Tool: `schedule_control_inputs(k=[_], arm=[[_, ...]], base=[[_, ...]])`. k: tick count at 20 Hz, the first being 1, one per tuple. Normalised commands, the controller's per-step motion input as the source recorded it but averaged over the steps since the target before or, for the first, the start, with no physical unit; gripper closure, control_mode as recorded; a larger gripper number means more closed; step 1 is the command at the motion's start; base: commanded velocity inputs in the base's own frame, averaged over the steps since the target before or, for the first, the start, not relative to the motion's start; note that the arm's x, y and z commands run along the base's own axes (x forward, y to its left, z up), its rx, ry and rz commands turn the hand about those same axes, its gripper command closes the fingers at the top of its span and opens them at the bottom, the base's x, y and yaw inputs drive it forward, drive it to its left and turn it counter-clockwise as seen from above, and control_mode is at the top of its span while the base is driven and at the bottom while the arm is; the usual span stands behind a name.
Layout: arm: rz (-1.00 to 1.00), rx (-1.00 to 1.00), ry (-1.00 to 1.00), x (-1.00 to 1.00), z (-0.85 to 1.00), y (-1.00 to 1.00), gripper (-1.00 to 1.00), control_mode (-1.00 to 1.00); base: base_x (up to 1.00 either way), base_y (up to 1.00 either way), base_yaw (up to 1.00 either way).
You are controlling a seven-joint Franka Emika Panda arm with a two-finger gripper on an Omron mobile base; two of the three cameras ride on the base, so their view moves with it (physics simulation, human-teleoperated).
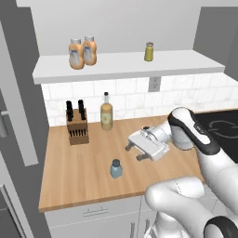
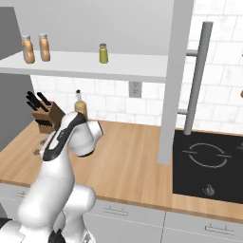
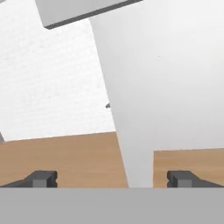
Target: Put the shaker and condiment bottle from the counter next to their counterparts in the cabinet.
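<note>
My arm rises from the lower right of the left base view, elbow bent, forearm reaching left across the middle of the frame. My gripper [image 1: 134,152] sits turned sideways, fingers pointing toward the left of the frame, above the counter [image 1: 83,176]. Jaws stand fully spread; nothing between them, nothing touched. In the hand view both fingertips [image 3: 43,178] rise at the bottom corners, far apart, with bare wood and a pale grey panel ahead.

Shaker [image 1: 115,168]: upright on the counter, lower centre of the left base view, below and left of my gripper, near but apart.

Two orange bottles [image 1: 82,53] stand side by side, a small gap between them, at the upper left, on the cabinet shelf [image 1: 125,67]. I cannot tell which one is the task's. Olive-green shaker [image 1: 148,51] stands on the same shelf, upper centre-right, well apart from them.

Tall amber bottle [image 1: 106,113] and knife block [image 1: 77,125] stand at the counter's back, centre left.
</note>
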Motion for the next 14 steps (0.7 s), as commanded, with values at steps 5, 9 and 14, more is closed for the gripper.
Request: schedule_control_inputs(k=[5, 9, 14], arm=[[0.13, -0.07, -0.04, 0.11, -0.33, -0.01, -1.00, -1.00], [0.02, -0.06, -0.09, 0.10, -0.48, 0.02, -1.00, -1.00], [0.00, -0.10, -0.20, 0.23, -0.62, 0.02, -1.00, -1.00]], base=[[0.00, 0.00, 0.00], [0.00, 0.00, 0.00], [0.00, 0.00, 0.00]])
